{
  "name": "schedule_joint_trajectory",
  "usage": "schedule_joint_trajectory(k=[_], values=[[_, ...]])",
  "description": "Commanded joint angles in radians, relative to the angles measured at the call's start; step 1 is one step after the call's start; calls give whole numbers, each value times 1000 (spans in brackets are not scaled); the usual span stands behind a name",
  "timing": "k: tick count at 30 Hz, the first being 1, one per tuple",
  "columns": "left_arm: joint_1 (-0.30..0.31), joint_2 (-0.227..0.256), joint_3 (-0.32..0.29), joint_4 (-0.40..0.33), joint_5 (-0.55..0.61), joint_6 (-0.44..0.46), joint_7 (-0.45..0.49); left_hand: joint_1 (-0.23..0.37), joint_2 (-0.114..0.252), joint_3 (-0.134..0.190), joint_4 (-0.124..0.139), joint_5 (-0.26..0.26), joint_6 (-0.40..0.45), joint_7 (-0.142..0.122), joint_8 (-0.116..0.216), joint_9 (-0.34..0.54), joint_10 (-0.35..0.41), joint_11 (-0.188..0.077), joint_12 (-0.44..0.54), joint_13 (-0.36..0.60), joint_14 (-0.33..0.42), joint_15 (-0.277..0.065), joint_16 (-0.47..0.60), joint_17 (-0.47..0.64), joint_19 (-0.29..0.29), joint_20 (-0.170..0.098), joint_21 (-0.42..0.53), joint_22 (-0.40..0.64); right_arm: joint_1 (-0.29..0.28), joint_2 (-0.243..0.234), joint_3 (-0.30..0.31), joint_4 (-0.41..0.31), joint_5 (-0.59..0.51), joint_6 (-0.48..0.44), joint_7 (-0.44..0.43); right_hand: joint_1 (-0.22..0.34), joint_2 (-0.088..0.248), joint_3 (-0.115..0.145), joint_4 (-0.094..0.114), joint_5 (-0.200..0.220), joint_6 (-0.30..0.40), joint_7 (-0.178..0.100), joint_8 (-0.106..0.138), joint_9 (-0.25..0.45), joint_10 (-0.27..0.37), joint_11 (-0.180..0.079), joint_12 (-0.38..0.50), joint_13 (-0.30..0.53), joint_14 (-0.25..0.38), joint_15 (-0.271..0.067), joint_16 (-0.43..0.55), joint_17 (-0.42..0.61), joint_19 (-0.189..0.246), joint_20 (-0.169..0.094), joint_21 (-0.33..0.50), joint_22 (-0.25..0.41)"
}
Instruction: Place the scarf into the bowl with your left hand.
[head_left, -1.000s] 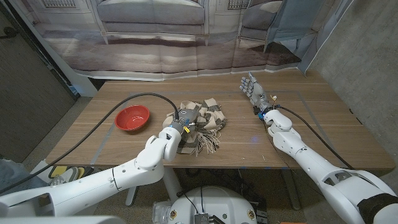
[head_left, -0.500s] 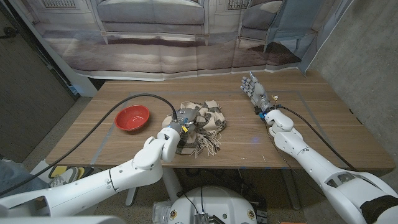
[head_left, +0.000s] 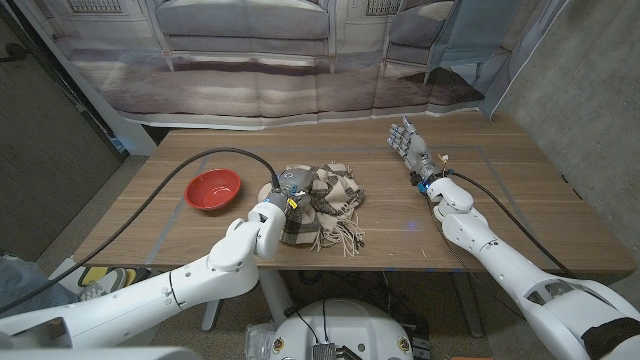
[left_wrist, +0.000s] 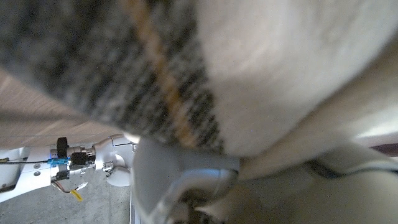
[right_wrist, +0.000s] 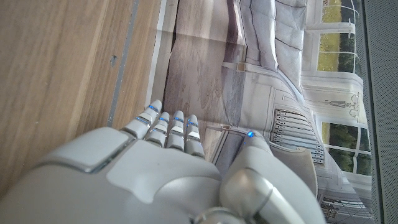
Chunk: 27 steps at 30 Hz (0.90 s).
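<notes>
The beige and brown checked scarf (head_left: 335, 195) lies bunched at the middle of the wooden table (head_left: 500, 200), its fringe trailing toward the near edge. My left hand (head_left: 284, 192) grips the scarf's left end, and the fabric (left_wrist: 249, 62) presses close against this hand in the left wrist view. The red bowl (head_left: 214, 189) sits upright to the left of the scarf, a short way from my left hand. Far to the right, my right hand (head_left: 409, 145) stands over the table with fingers straight and apart, holding nothing. The same hand (right_wrist: 161, 162) shows in the right wrist view.
A black cable (head_left: 160, 205) arcs over the table behind the bowl toward my left wrist. Bare wood (right_wrist: 56, 74) stretches around my right hand. A printed backdrop (head_left: 300, 60) hangs past the table's far edge.
My left hand has lifted a little and drawn slightly left, and gathered the scarf's left end, so the cloth is more bunched and its fringe has shifted right. The right hand has not moved.
</notes>
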Motion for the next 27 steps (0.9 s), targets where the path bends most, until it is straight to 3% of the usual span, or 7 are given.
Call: schedule_joint_trajectory(k=[1,11,18,27], values=[[9,21,-27,-26,-21,-6,31,58,54,18,17,-3,14,8,12,5,17,1,5,8,37,-120,0,8,101,-111,10,4,-11,-5,2,-15,2,8,-2,0,4,-3,-2,3,7,-5,-2,4,7,0,5,5,9,-5,-1,4,7,4,4,3],[26,46,-69,-41,-71,-49,70,55,53,23,21,-6,-17,8,1,8,16,-2,1,19,42,-123,-2,19,97,-114,24,5,-15,-6,-1,-22,1,3,-2,0,5,-3,-3,3,7,-5,-2,4,8,-1,5,6,10,-5,-1,4,8,4,4,3],[59,81,-142,-45,-183,-151,115,53,52,25,23,-7,-12,10,2,6,21,-1,0,25,45,-124,-2,25,94,-118,30,5,-14,-3,-4,-15,1,3,1,0,5,-3,-3,3,7,-5,-2,4,7,-2,5,6,10,-5,-1,4,8,4,4,3],[72,117,-163,-102,-172,-104,101,48,50,26,26,-8,0,13,4,3,34,-1,2,34,52,-128,-1,35,93,-124,43,5,-19,-7,-5,-21,-2,3,-4,0,6,-3,-4,3,8,-4,-2,4,8,-3,4,6,11,-5,-1,4,8,4,4,3]])
